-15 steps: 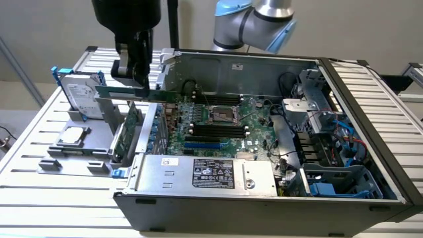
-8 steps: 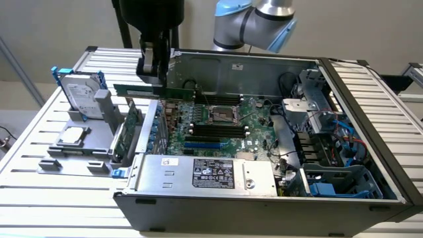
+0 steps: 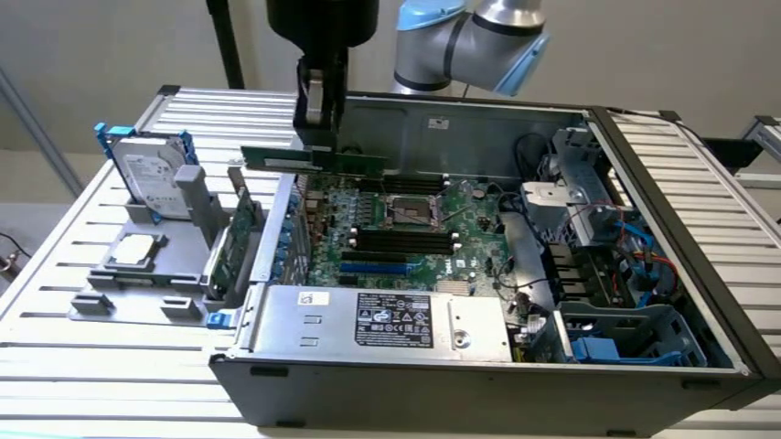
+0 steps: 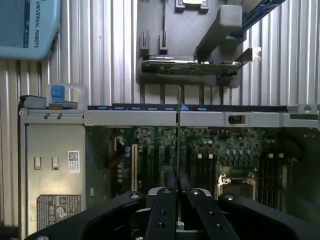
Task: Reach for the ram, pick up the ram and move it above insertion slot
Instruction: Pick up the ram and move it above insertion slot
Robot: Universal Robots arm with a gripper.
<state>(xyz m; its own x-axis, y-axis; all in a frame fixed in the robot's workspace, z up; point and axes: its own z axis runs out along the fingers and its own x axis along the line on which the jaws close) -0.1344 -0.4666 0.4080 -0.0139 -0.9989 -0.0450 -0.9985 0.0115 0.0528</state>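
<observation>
My gripper [image 3: 320, 137] hangs down from the top of the exterior view, shut on the ram [image 3: 315, 161]. The ram is a long, thin green stick held level in the air over the far left part of the open computer case [image 3: 488, 384]. In the wrist view the ram [image 4: 178, 130] is edge-on, a thin dark line running out from between the black fingers [image 4: 167, 200]. Below it lies the green motherboard [image 3: 470, 206]. Its black memory slots [image 3: 397, 240] sit nearer the front of the case than the ram.
A grey fixture [image 3: 134, 293] on the slatted table holds a hard drive [image 3: 156, 174] and a broader green card [image 3: 232, 242] standing on edge. A silver power supply [image 3: 379, 315] fills the case's front. Cables and drive bays [image 3: 610, 265] crowd the exterior view's right.
</observation>
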